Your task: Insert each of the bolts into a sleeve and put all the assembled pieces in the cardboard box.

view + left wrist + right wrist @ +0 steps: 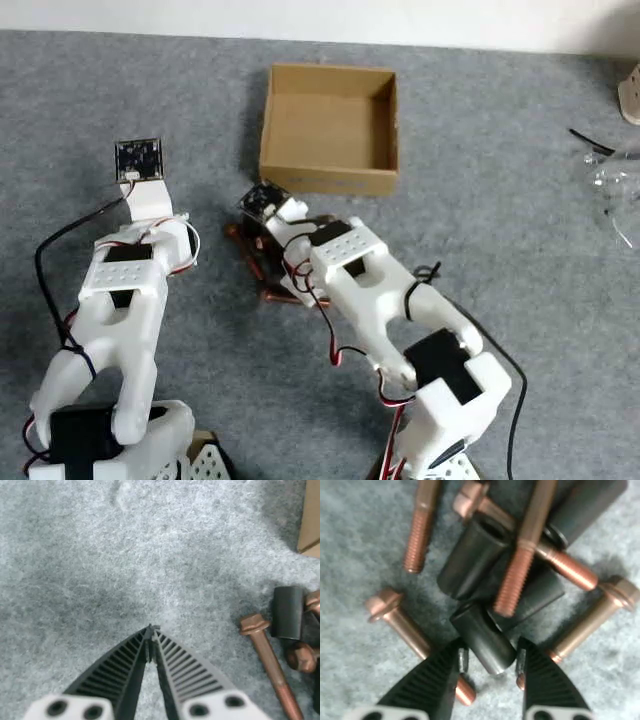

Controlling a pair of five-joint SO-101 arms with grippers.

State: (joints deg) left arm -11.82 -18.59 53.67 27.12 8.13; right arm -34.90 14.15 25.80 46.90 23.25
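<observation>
Tabletop [520, 130]: grey felt spread beneath me.
Wall [300, 15]: white strip along my far edge.
Clear plastic piece [612, 178]: far right, black wire [586, 141] beside it.

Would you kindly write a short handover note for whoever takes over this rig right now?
Left gripper: jaws shut, empty, over bare carpet beside the bolts.
Right gripper: jaws open, straddling one black sleeve, not clamped.
All bolts and sleeves lie heaped together near the cardboard box.
Done: nothing clearly assembled; box empty.
Left: join each bolt to a sleeve, then box them all.
</observation>
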